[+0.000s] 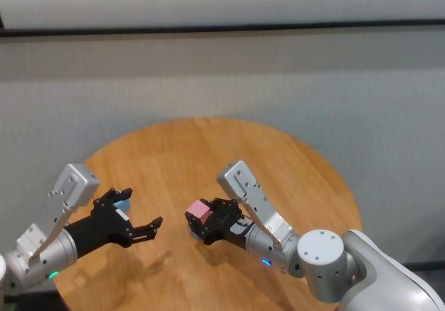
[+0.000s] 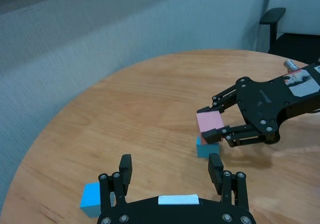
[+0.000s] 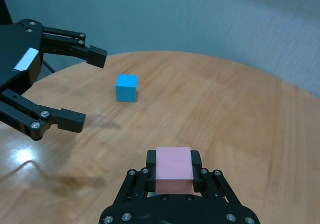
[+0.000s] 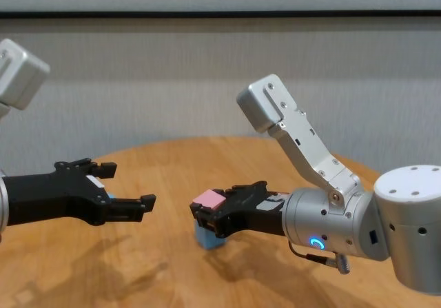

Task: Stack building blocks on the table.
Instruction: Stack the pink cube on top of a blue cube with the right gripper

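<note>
i'm pinching the pink block [image 2: 210, 122] in my right pincer [image 2: 212, 125] just above a light blue block [image 2: 204, 149] on the round desk [image 1: 181, 158], my left pincer [image 1: 137, 217] hovering spread wide nearby, second blue block [image 3: 126, 87] sitting beside it

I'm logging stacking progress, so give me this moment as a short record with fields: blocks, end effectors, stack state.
pink block: clamped in the right end effector, directly above a blue block
blue block under it: resting on the table
second blue block: alone on the table, near the left end effector
left end effector: open, holding nothing
stack state: contact between pink and blue unclear; pink not released
</note>
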Tool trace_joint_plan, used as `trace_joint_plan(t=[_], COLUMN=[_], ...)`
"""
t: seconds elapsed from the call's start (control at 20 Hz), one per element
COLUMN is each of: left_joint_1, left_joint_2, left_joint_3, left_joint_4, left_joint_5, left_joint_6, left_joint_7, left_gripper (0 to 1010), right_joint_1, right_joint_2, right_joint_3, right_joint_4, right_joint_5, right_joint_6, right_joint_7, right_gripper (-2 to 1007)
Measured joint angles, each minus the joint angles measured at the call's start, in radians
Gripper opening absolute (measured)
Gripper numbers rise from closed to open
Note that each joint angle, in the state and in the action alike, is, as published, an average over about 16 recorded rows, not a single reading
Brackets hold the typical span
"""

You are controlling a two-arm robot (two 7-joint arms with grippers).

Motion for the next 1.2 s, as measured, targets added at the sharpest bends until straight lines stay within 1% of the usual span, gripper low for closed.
trace_joint_plan(t=[0.4, 0.65, 0.9, 1.2], left_joint_1=[0.000, 0.000, 0.000, 0.000], left_joint_2=[0.000, 0.000, 0.000, 0.000], left_joint_3=[0.000, 0.000, 0.000, 0.000], left_joint_4=[0.000, 0.000, 0.000, 0.000], left_joint_5=[0.000, 0.000, 0.000, 0.000], left_joint_6=[0.000, 0.000, 0.000, 0.000], left_joint_7=[0.000, 0.000, 0.000, 0.000], left_gripper=[1002, 1002, 1002, 1002], right_joint_1=[0.007, 0.010, 0.010, 0.010], right_joint_2=[-0.007, -0.010, -0.011, -0.006], right_joint_3=[0.007, 0.014, 0.020, 0.030], right_joint_4=[0.016, 0.020, 0.017, 0.003], right_joint_5=[-0.002, 0.003, 0.010, 0.015], right_joint_6=[0.000, 0.004, 0.008, 0.005], right_joint_7=[-0.002, 0.003, 0.006, -0.003], right_gripper=[379, 430, 534, 718])
